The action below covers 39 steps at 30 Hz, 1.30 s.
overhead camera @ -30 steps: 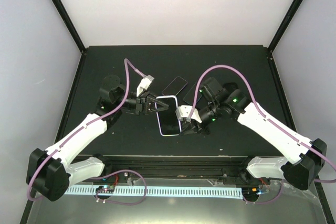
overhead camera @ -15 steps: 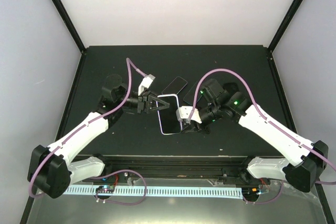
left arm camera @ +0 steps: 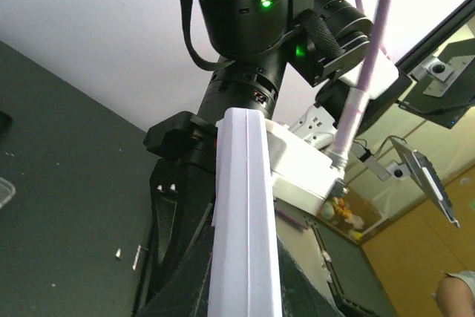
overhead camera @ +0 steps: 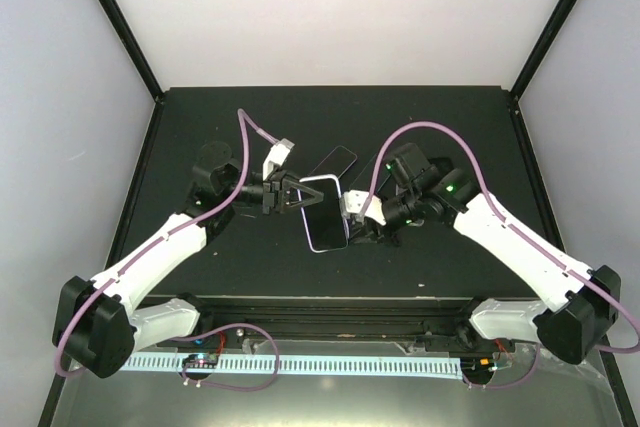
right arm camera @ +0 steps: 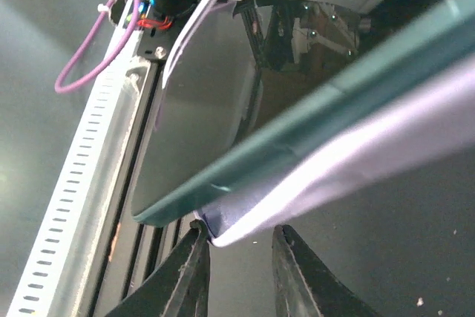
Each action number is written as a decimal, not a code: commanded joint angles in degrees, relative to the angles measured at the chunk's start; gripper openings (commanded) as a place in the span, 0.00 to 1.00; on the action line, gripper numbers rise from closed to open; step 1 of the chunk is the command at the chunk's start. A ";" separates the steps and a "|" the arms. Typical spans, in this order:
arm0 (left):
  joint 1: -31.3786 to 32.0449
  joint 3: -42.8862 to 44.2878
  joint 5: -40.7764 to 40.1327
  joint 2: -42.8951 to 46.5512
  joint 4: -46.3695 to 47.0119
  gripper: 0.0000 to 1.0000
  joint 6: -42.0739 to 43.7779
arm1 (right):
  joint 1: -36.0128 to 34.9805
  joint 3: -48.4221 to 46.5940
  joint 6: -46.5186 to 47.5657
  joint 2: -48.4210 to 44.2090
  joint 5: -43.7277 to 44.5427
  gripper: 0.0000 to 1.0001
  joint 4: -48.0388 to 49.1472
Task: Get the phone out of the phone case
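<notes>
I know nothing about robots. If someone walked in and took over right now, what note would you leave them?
Left gripper: shut on one edge of the phone case.
Right gripper: open, with a finger on either side of the case's corner.
Phone: still in the case, but at that corner its dark green edge stands clear of the lilac rim.
Done: one corner started.
Left: peel the rest of the rim away and pull the phone free.

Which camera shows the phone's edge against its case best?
Right wrist: close up, the dark edge of the phone and the pale case run side by side. Top external shows the phone small; left wrist only a pale edge end-on.
</notes>
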<state>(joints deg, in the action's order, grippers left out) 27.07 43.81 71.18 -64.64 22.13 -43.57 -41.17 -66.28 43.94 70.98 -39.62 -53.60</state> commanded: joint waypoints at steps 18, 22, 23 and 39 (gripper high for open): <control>3.46 1.22 7.23 0.58 3.16 0.02 -4.87 | 10.49 -7.22 -27.64 10.66 -7.82 0.42 22.90; 3.75 0.80 6.89 -0.17 3.16 0.01 -4.60 | 10.48 -9.42 -29.17 10.93 -10.31 0.45 22.08; 3.75 0.69 6.75 -0.40 3.18 0.01 -4.47 | 10.50 -9.74 -29.59 10.79 -11.35 0.45 22.08; 4.79 0.05 4.83 -3.93 -3.69 0.02 2.66 | 11.02 -10.54 -42.71 8.21 -26.84 0.48 30.35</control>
<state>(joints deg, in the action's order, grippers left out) 26.63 44.60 65.52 -66.13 27.44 -41.74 -30.57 -71.96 9.10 80.42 -60.38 -44.88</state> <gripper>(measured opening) 0.106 0.482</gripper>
